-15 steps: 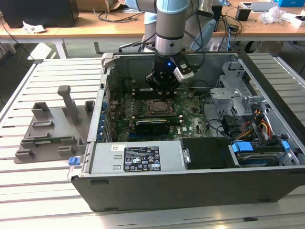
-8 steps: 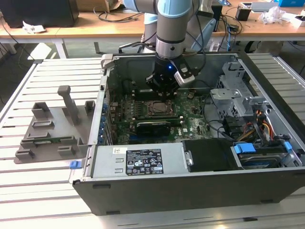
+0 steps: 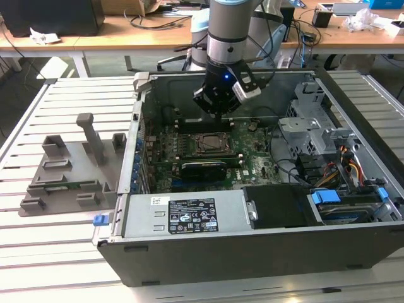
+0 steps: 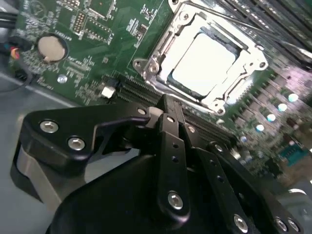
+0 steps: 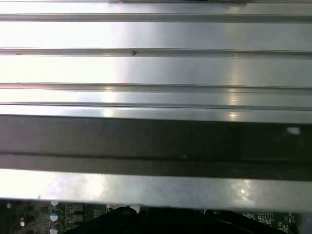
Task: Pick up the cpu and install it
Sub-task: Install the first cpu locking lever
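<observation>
The cpu [image 4: 204, 61] lies flat inside the metal socket frame [image 4: 161, 63] on the green motherboard, its silver top glaring bright in the second wrist view. My gripper [image 4: 166, 106] hangs just above the board beside the socket, black fingers drawn together with nothing between them. In the exterior view the gripper [image 3: 218, 112] is inside the open computer case [image 3: 252, 246], a little behind the socket frame [image 3: 210, 144].
A grey fixture plate [image 3: 63, 170] with upright posts lies on the slatted table at the exterior view's left. Inside the case are a silver power supply [image 3: 189, 214], a drive cage [image 3: 303, 120] and cables [image 3: 347, 161]. A coin battery [image 4: 51, 47] sits on the board.
</observation>
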